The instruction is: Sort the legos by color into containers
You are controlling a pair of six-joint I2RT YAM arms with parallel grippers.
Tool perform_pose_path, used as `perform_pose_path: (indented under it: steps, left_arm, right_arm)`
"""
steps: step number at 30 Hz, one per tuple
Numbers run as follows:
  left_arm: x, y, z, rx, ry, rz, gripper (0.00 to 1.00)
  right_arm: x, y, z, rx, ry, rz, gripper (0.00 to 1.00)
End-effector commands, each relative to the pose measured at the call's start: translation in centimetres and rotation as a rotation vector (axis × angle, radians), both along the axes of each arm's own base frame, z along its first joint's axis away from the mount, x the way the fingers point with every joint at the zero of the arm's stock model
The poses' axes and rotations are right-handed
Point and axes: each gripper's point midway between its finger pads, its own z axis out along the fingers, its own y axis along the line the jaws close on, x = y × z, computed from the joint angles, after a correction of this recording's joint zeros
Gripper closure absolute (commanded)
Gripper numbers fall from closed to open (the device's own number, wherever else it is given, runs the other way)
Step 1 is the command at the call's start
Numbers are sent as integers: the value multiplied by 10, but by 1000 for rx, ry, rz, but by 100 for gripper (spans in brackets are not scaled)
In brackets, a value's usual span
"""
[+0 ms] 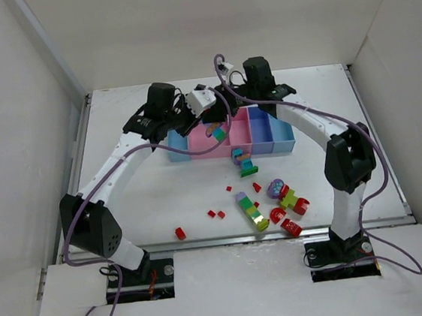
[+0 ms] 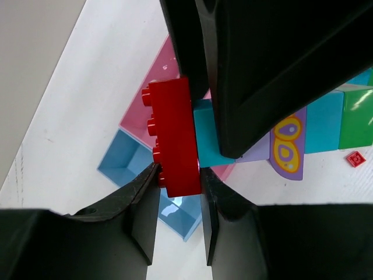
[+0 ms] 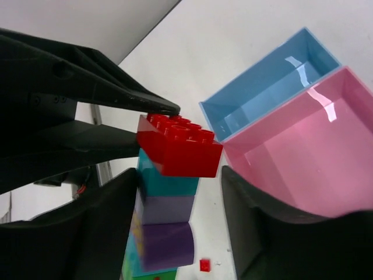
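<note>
**Two grippers meet on one stack of bricks above the bins**

The left gripper (image 2: 178,181) is closed tight on a red brick (image 2: 173,137). Its two black fingers press the brick's studded face and underside. The brick is glossy hard plastic with round studs on one face, and it sits at the end of a stack (image 3: 166,198) of joined bricks in teal, lilac, purple and green. One purple piece (image 2: 285,146) has a printed pattern of yellow ovals.

The right gripper (image 3: 178,175) is partly open, with one jaw on each side of the same stack just below the red brick. A gap shows between one jaw and the bricks. I cannot tell if the other jaw touches them.

The stack hangs in the air over the left part of the containers (image 1: 225,150), a row of joined shallow bins by the far edge of the table (image 1: 163,201). Below it are a light blue bin (image 3: 268,87) and a pink bin (image 3: 303,146), both smooth, shiny and square-cornered.

The other legos (image 1: 251,210) lie between the bins and the near edge, mostly toward the right. Among them are small red singles and some mixed clusters.
</note>
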Motion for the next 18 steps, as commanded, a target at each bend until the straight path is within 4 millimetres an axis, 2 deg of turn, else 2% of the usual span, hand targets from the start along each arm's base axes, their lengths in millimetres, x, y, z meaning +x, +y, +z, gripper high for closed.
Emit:
perform_pose_path:
  steps: [1, 3, 4, 6, 7, 12, 13, 16, 18]
  left_arm:
    - [3, -12, 35, -83, -63, -16, 100]
    - [4, -13, 36, -95, -63, -9, 100]
    - [3, -13, 36, -109, -48, 3, 100]
    - [4, -11, 33, -117, -34, 35, 100]
    - [5, -12, 35, -129, -36, 41, 100]
    - [18, 0, 32, -191, 8, 146, 100]
    - [25, 7, 29, -184, 3, 174, 100]
    - [37, 23, 26, -184, 4, 253, 100]
    - [45, 33, 16, -181, 28, 290, 100]
  right_arm:
    - [-1, 15, 31, 64, -80, 54, 41]
    - [-2, 16, 27, 63, -70, 63, 52]
    - [-2, 16, 27, 63, -70, 63, 71]
    - [-2, 16, 27, 63, -70, 63, 87]
    - [-4, 15, 26, 61, -66, 63, 99]
    - [-7, 7, 10, 41, -20, 42, 100]
    - [-5, 3, 4, 34, -7, 33, 100]
    - [-5, -4, 2, 28, -2, 14, 100]
    - [-6, -11, -3, 16, 10, -7, 100]
